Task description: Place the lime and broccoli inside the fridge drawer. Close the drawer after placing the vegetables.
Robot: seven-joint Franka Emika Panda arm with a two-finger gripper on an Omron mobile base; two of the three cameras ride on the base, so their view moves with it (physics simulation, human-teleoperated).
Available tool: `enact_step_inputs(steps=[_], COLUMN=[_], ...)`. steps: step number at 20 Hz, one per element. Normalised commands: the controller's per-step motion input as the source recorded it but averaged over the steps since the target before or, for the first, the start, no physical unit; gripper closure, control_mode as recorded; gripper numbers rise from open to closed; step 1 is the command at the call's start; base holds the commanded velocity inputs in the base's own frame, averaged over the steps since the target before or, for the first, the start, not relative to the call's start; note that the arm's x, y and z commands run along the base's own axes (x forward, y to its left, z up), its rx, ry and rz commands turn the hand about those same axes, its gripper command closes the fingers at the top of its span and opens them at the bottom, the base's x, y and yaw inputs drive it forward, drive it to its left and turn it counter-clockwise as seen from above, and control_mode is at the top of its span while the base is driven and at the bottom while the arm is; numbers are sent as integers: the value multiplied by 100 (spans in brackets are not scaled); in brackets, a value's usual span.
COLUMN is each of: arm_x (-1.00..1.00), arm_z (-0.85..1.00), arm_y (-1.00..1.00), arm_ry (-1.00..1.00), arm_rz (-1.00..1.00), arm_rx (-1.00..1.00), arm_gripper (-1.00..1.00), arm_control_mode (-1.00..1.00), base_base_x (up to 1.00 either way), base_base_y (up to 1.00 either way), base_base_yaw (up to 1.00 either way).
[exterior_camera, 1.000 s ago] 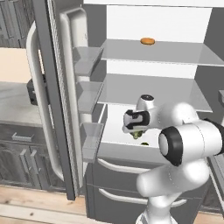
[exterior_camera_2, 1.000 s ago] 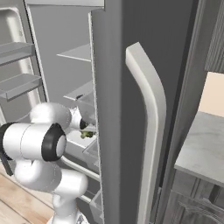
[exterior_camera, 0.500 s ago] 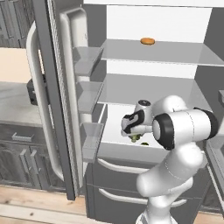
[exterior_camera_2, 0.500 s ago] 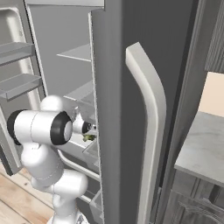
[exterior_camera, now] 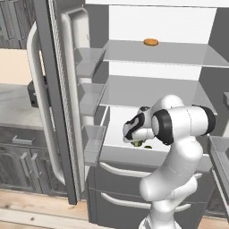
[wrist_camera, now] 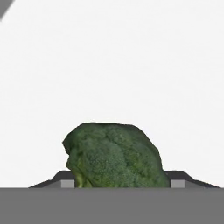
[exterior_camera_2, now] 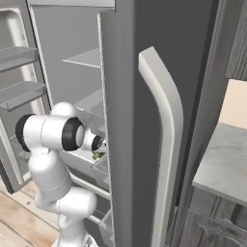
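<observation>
Over fridge drawer [exterior_camera: 117, 129], gripper [wrist_camera: 116, 183] pinching broccoli [wrist_camera: 114, 156]; fingertips [wrist_camera: 66, 183] mostly hidden behind floret.

No writing, label, brand, number or sign can be read anywhere in these pictures — not in the two base views, nor in the hand view. The fridge door [exterior_camera: 53, 89] and its long pale handle [exterior_camera_2: 161, 140] are plain, the shelves [exterior_camera: 152, 53] inside carry no print, and the dark lower drawer fronts [exterior_camera: 120, 197] are bare of any mark. The wooden floor [exterior_camera_2: 19, 217] and the grey cabinets [exterior_camera: 22, 156] beside the fridge bear no lettering either — every surface is blank.
</observation>
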Motion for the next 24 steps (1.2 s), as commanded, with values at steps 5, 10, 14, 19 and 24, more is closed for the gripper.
enact_step_inputs(steps=[5,10,14,19,24], arm_x=[1,-2,-12,-45,-78], arm_z=[-13,19,60,72,89], arm_y=[0,0,0,0,0], arm_ry=[0,-5,-13,-21,-23], arm_rz=[-1,-2,-2,0,0], arm_rx=[0,0,0,0,0], arm_gripper=[-100,-100,-100,-100,-100], arm_control_mode=[-100,-100,-100,-100,-100], base_base_x=[0,0,0,0,0], base_base_y=[0,0,0,0,0], base_base_yaw=[0,0,0,0,0])
